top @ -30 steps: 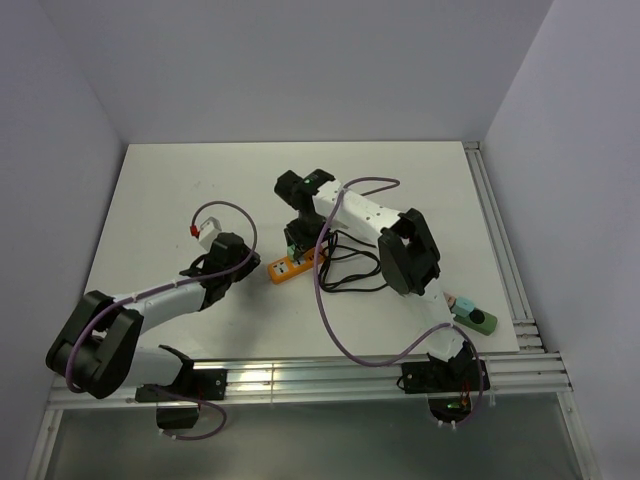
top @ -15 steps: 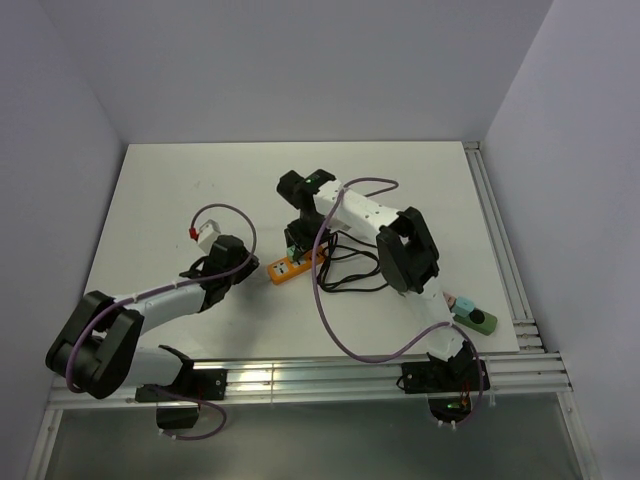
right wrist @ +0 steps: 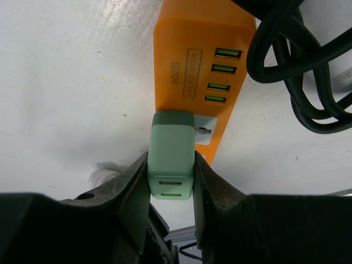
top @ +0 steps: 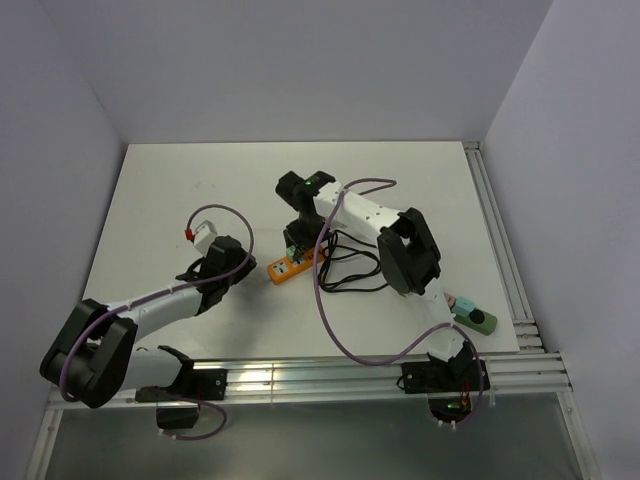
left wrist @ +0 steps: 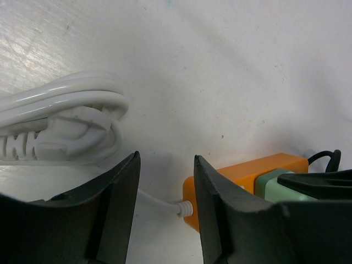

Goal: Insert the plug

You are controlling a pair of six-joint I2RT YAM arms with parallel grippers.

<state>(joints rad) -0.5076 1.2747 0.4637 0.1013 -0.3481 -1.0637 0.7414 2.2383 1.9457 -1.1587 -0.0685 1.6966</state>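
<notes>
**A:** Right gripper pinches the green plug by its flat sides, nose at the socket of the orange power strip.

**B:** Light, rigid, smooth plastic, I'd say. It could slip, so mid-body is the hold. Left gripper stands spread and empty beside the strip's end.

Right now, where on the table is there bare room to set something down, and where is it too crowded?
Bare: the far strip of the table along the back wall, and its right side between the right arm and the rail. Crowded: the middle, around the orange power strip, green plug, black cable coil and white cord.
</notes>
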